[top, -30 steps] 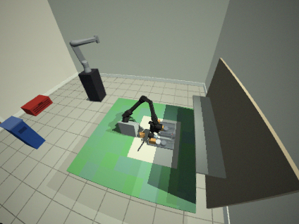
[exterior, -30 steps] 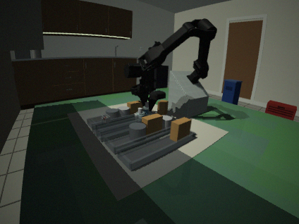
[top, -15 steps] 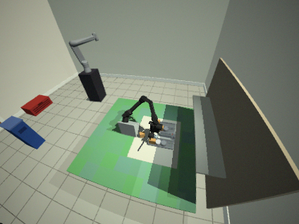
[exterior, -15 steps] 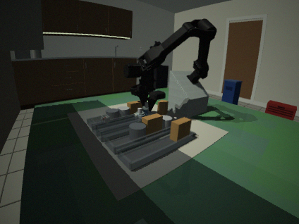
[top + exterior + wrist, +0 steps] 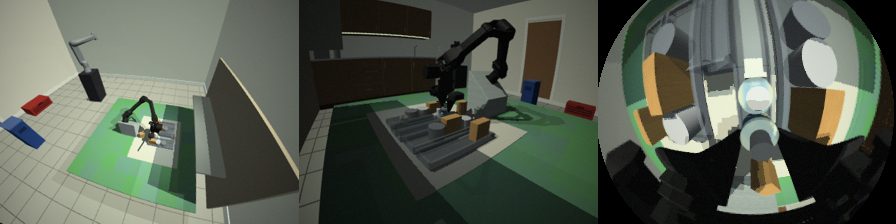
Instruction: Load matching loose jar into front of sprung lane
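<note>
Green patchwork mat below, gripper (image 5: 154, 134) (image 5: 446, 108) (image 5: 758, 131) clamps dark-lidded glass jar (image 5: 759, 136), white-lidded jar (image 5: 758, 95) directly ahead in the lane.

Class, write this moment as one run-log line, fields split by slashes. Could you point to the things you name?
pincer (image 5: 758, 131): shut on dark-topped glassy jar (image 5: 760, 139) / pale-topped glassy jar (image 5: 757, 96): directly ahead, in lane / orange block (image 5: 765, 177): beyond pincer / release: not yet done

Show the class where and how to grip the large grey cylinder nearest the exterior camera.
Probably the upper sides of the grey cylinder, from above: it stands upright, its top exposed, with an orange block crowding one side.
</note>
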Available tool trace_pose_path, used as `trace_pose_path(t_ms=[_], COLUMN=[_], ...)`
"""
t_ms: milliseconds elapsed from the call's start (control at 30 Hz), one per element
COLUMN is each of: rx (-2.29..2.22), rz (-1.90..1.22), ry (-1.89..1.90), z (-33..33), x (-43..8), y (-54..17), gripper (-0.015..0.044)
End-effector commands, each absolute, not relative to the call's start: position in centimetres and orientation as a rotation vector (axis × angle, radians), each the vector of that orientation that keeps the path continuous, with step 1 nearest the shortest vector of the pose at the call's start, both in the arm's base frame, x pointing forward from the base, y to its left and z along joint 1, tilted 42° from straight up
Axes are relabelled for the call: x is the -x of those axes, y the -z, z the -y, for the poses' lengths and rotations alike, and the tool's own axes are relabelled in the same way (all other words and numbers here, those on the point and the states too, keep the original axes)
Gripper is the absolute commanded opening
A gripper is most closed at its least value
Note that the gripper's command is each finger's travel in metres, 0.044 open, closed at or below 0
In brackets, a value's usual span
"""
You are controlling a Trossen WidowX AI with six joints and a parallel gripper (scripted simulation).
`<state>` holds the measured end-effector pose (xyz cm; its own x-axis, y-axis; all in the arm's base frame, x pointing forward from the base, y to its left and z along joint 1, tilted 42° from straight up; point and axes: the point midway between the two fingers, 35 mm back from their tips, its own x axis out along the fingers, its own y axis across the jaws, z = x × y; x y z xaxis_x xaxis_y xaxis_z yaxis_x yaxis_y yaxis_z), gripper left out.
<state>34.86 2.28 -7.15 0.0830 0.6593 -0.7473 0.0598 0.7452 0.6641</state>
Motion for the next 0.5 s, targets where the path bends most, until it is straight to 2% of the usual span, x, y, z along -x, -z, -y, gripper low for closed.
trace_pose_path(t_ms=[0,467], rx=[-0.624,-0.624], rz=[-1.412,-1.412], ry=[-0.499,-0.499], z=[-2.31,-2.64], x=[-35.6,-35.64], y=[7.07,7.44], gripper=[0.0,0.0])
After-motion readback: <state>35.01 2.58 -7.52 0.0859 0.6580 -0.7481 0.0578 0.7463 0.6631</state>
